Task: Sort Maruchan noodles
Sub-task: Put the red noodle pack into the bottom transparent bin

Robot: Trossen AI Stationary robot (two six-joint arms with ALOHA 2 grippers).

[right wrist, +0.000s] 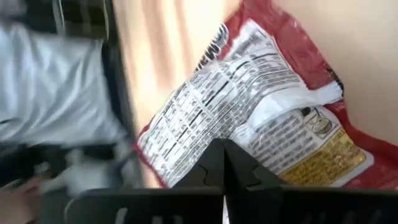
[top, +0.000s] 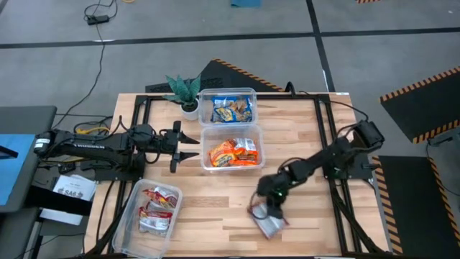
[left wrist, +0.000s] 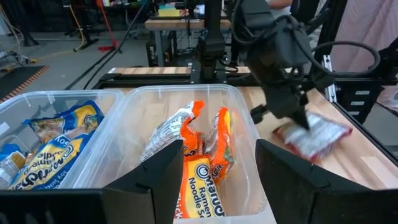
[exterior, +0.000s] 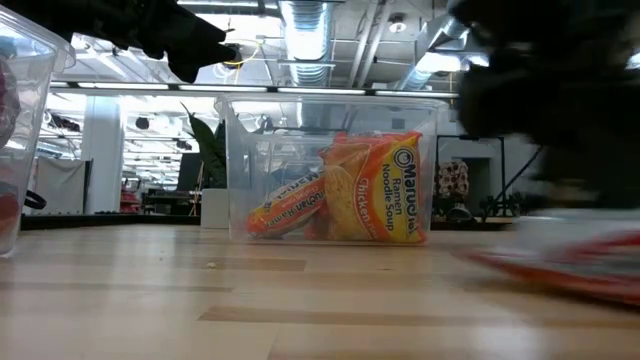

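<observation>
Right gripper [top: 267, 212] jaws clenched over red-and-silver noodle packet [top: 270, 223], left gripper [top: 188, 146] jaws released

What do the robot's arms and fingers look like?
Both arms are black and jointed, with dark cables along them. The left arm has small white lettering on its side. The left tool ends in two flat, pointed black fingers. The right tool is black too.

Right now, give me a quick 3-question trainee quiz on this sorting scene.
1. True or false: the right hand is shut.
2. Which tub holds the orange packets? A) middle tub B) far tub C) near-left tub
3. Fill in: the red-and-silver packet under the right hand lies on the ____, outside every tub.

Key
1. True
2. A
3. table
</observation>
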